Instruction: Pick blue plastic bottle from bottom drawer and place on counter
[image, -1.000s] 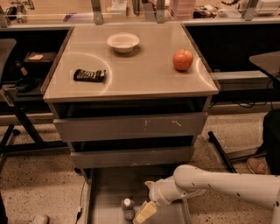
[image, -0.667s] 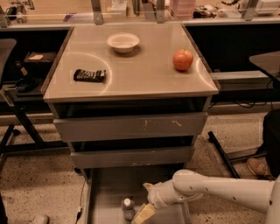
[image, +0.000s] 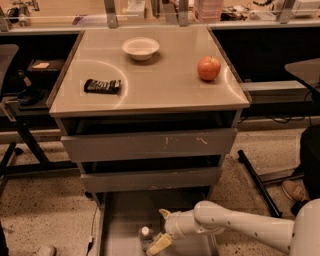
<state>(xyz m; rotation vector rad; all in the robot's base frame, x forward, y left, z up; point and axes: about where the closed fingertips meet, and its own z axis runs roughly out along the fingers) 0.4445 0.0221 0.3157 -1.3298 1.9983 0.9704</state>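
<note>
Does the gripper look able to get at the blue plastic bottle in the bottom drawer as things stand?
Probably yes. The gripper is down in the pulled-out bottom drawer, open, close beside the upright blue plastic bottle. Nothing shows between them, and the drawers above do not cover it.

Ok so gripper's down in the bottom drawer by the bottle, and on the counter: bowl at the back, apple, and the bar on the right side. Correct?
Not quite. The camera view shows the bar on the left side of the counter; the apple is the thing on the right. The rest holds: gripper down in the bottom drawer by the bottle, bowl at the back.
</note>
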